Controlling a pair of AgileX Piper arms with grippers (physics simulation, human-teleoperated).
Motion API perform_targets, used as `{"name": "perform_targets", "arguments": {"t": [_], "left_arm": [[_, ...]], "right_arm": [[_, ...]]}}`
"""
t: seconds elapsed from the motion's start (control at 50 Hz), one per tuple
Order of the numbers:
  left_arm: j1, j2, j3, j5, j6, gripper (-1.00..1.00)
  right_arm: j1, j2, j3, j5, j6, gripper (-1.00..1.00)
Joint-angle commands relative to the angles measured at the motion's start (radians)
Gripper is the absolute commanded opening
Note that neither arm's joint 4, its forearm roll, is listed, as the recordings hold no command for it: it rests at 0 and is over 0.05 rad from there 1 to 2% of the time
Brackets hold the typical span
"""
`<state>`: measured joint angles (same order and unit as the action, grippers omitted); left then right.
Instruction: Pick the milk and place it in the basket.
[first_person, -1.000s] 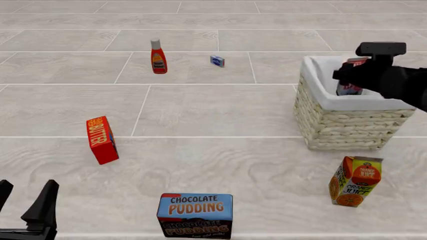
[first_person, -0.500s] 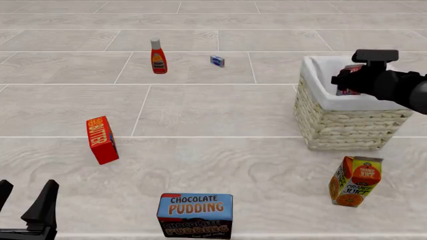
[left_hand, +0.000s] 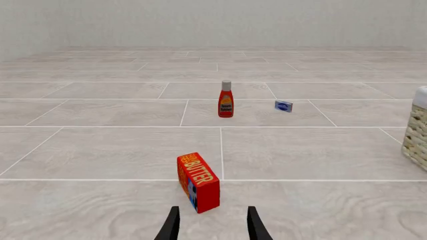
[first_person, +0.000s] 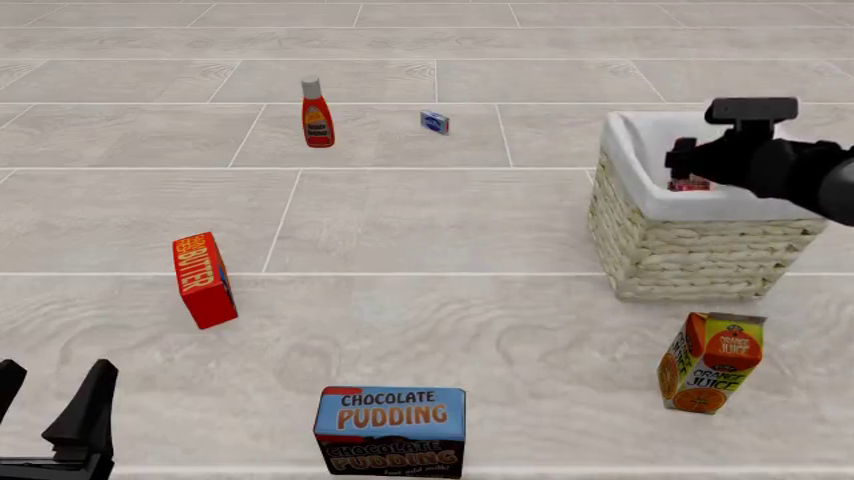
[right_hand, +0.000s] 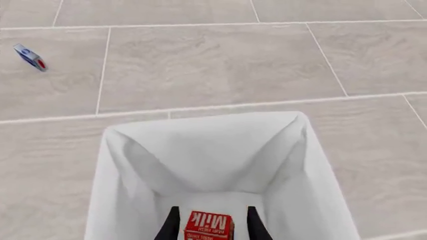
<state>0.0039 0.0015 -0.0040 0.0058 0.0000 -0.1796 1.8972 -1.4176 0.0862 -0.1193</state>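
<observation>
Right gripper (right_hand: 210, 225) has let go of the red-topped milk (right_hand: 207, 226), low inside the white-lined wicker basket (first_person: 641, 205), while the left gripper (left_hand: 211, 225), fingers spread, hangs far from the basket

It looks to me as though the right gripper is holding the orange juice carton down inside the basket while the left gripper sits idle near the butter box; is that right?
Not quite: the right gripper has released the milk, not the orange juice, inside the basket, as the right wrist view shows. The orange juice carton stands on the floor. The left gripper does sit idle near the butter box.

Milk (first_person: 690, 183) sits inside basket (first_person: 687, 255), right of butter (first_person: 203, 280).
</observation>
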Motion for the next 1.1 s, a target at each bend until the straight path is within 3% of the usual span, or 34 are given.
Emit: {"name": "perform_targets", "arguments": {"t": [0.02,0.66,0.88,1.1], "left_arm": [[0.0,0.0,0.0,0.0,0.0,1.0],[0.0,0.0,0.0,0.0,0.0,1.0],[0.0,0.0,0.0,0.0,0.0,1.0],[0.0,0.0,0.0,0.0,0.0,1.0]], "right_arm": [[0.001,-0.014,-0.012,0.005,0.006,1.0],[0.025,-0.156,0.059,0.002,-0.01,1.0],[0.029,-0.226,0.138,-0.037,-0.012,1.0],[0.035,-0.342,0.289,-0.11,-0.003,1.0]]}}
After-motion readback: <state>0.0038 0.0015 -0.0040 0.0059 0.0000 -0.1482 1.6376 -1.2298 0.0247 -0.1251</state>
